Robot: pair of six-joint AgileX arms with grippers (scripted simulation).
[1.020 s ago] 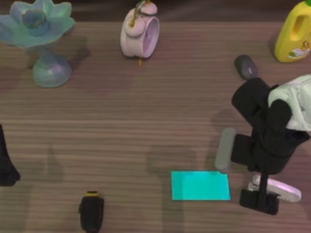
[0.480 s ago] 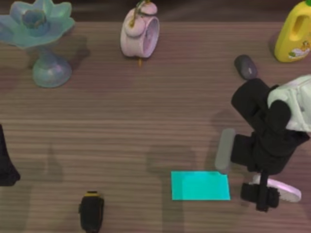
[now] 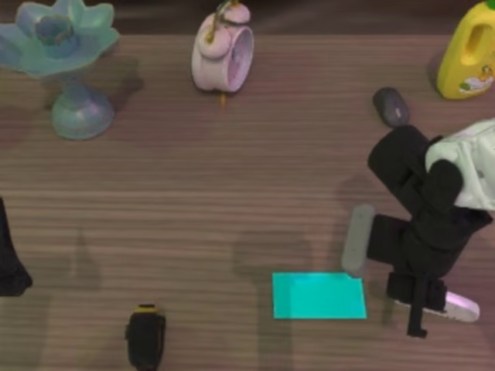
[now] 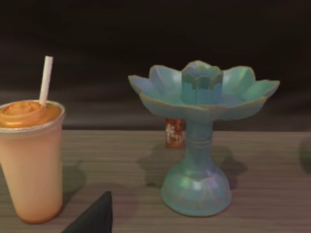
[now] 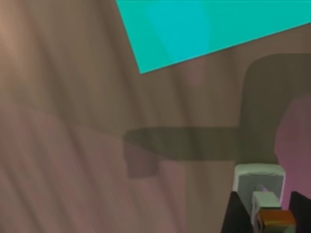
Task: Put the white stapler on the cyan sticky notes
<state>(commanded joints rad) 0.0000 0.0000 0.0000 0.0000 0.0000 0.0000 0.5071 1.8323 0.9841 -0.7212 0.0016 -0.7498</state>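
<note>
The white stapler (image 3: pixel 458 304) lies on the wooden table just right of the cyan sticky notes (image 3: pixel 319 295), near the front edge. My right gripper (image 3: pixel 418 305) hangs directly over the stapler's left end and hides that part. It is open, and two dark fingers show at the edge of the right wrist view. The cyan pad (image 5: pixel 218 24) lies flat and bare in that view. My left gripper (image 3: pixel 8 267) is parked at the table's left edge, open and holding nothing; one of its fingers (image 4: pixel 97 218) shows in its wrist view.
A dark grey mouse (image 3: pixel 390 106) and a yellow bottle (image 3: pixel 468 50) sit at the back right. A pink alarm clock (image 3: pixel 223 50) stands at the back middle and a teal lotus stand (image 3: pixel 62 62) at the back left. A black-and-yellow object (image 3: pixel 145 336) lies front left, and an orange drink cup (image 4: pixel 31 160) stands beside the lotus stand.
My right gripper has shifted a little away from the front edge onto the stapler and now covers more of its left end. The stapler has turned slightly; the pad and the left arm have not moved.
</note>
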